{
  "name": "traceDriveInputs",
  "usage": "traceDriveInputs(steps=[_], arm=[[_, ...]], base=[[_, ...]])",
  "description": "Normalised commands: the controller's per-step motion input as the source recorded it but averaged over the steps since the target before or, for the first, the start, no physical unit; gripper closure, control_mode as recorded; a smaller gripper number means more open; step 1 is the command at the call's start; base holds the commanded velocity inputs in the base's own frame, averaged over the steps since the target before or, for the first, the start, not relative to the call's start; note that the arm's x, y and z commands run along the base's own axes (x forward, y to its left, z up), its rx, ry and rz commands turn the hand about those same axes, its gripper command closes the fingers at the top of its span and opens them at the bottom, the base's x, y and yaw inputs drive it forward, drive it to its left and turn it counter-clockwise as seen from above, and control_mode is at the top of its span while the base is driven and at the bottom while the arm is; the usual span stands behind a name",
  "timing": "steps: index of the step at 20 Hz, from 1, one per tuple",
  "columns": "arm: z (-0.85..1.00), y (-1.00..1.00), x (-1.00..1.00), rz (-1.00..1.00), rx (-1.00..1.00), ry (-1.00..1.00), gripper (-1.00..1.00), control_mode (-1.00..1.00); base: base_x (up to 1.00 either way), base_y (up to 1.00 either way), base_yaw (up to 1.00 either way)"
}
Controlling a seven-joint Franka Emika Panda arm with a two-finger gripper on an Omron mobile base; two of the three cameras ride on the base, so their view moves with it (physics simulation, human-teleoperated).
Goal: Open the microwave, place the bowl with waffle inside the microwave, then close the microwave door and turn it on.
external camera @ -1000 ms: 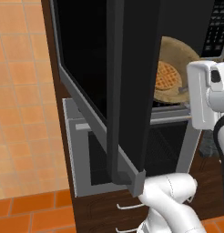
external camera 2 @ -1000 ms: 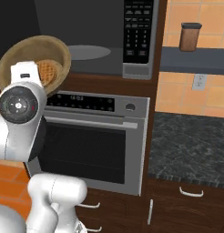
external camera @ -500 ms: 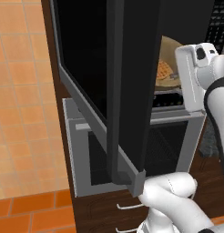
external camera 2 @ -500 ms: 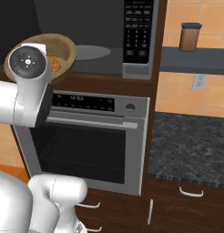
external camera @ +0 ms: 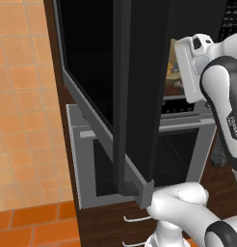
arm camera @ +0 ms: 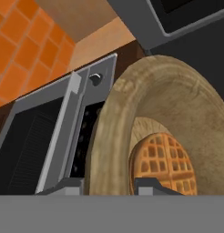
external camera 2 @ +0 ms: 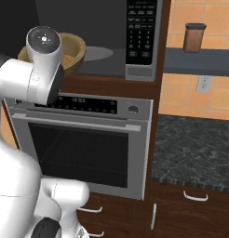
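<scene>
Our claw (arm camera: 107,185) grips the bowl (arm camera: 177,118) rim, seemingly closed on it, at the microwave (external camera 2: 116,37) mouth; tilting could spill the waffle (arm camera: 163,160).

Kitchen surroundings: tile, dark wood, steel.

Orange tiled wall (external camera: 24,96) at left. Steel oven (external camera 2: 88,148) set in dark wood cabinetry. At right, a speckled dark counter (external camera 2: 195,148) over drawers with pale handles; a brown canister (external camera 2: 193,37) stands on a grey shelf (external camera 2: 200,61).
</scene>
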Motion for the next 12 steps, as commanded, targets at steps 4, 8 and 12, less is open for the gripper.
traceDriveInputs(steps=[4,8,12], arm=[[0.09,0.00,0.60,-0.03,0.00,0.04,1.00,-1.00],[0.01,0.00,0.63,-0.02,0.00,0.06,1.00,-1.00],[0.00,0.00,0.62,-0.02,0.00,0.07,1.00,-1.00]], base=[[0.00,0.00,0.00],[0.00,0.00,0.00],[0.00,0.00,0.00]])
